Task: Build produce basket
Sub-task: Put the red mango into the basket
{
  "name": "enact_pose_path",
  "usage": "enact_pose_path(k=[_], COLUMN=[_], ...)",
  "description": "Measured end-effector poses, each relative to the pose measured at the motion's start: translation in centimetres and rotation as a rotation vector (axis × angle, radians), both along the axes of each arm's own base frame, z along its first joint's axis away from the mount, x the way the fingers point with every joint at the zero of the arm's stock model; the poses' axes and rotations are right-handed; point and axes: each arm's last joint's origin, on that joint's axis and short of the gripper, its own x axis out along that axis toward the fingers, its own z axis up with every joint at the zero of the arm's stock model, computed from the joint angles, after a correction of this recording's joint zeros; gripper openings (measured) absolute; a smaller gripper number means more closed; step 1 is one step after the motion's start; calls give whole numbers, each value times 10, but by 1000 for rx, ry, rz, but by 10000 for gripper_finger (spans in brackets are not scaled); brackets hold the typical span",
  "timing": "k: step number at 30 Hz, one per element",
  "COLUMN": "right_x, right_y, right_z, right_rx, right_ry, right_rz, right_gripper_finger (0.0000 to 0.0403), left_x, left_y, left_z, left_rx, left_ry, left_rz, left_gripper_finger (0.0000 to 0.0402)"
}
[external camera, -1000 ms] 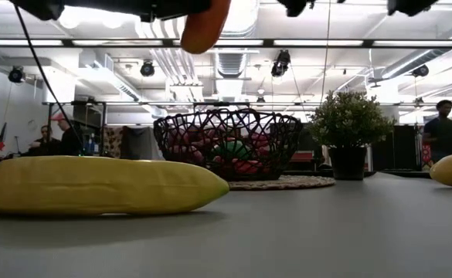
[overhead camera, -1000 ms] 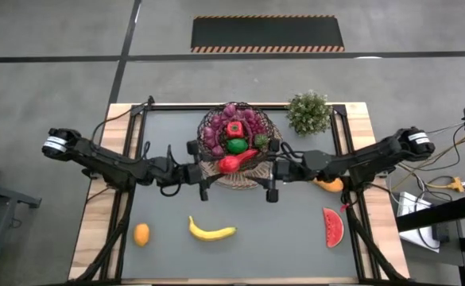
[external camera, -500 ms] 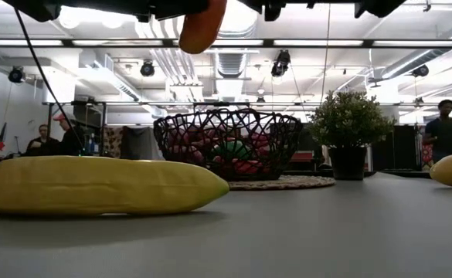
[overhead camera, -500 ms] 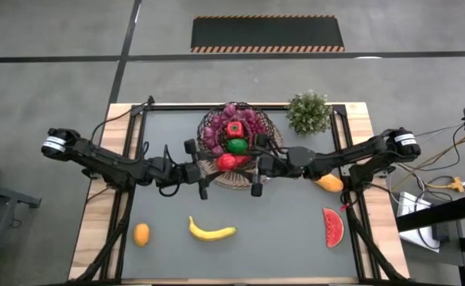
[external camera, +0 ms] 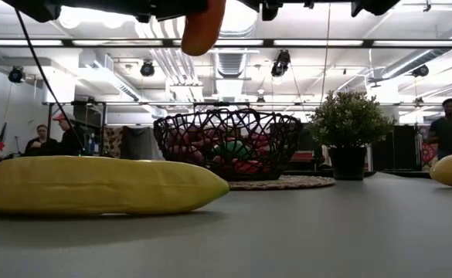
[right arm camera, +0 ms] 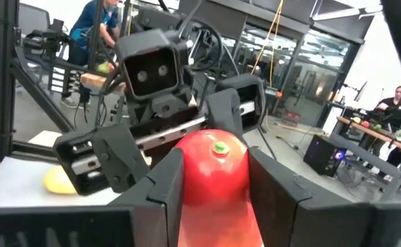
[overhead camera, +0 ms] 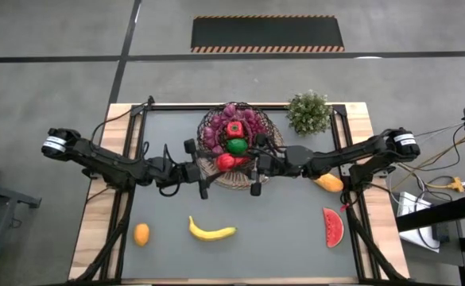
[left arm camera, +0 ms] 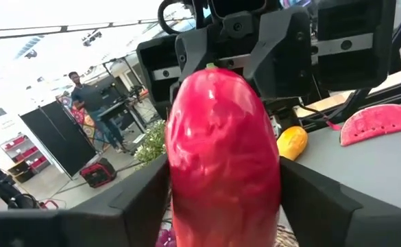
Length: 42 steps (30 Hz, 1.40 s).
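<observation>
Both grippers meet over the basket [overhead camera: 240, 141] at its 6 o'clock rim. The left gripper [overhead camera: 210, 170] and right gripper [overhead camera: 252, 168] each clench opposite ends of one red pepper [overhead camera: 229, 162]. Best that one frees it before the other lowers it among the grapes [overhead camera: 244, 121].

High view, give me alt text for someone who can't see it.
Seen from above, the left tool and right tool meet at the near rim of the basket, both around one red pepper. On the table lie a banana, two orange pieces and a watermelon slice.
</observation>
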Motion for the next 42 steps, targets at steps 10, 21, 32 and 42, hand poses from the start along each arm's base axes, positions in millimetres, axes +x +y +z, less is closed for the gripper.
enact_pose_path(k=[10, 21, 32, 42], right_x=[1, 16, 55, 77], right_y=[-10, -64, -117, -133], right_z=[-6, -17, -54, -75], right_rx=[62, 222, 322, 375], right_ry=[62, 167, 233, 350], right_rz=[-89, -318, -442, -505], right_gripper_finger=[118, 117, 117, 125], left_x=[-5, -27, -46, -62], left_y=[4, 10, 14, 17], left_z=[-2, 12, 14, 15], left_rx=[-5, -49, -37, -50], left_ry=[62, 55, 19, -22], left_rz=[112, 146, 145, 145], left_gripper_finger=[326, 331, 331, 331])
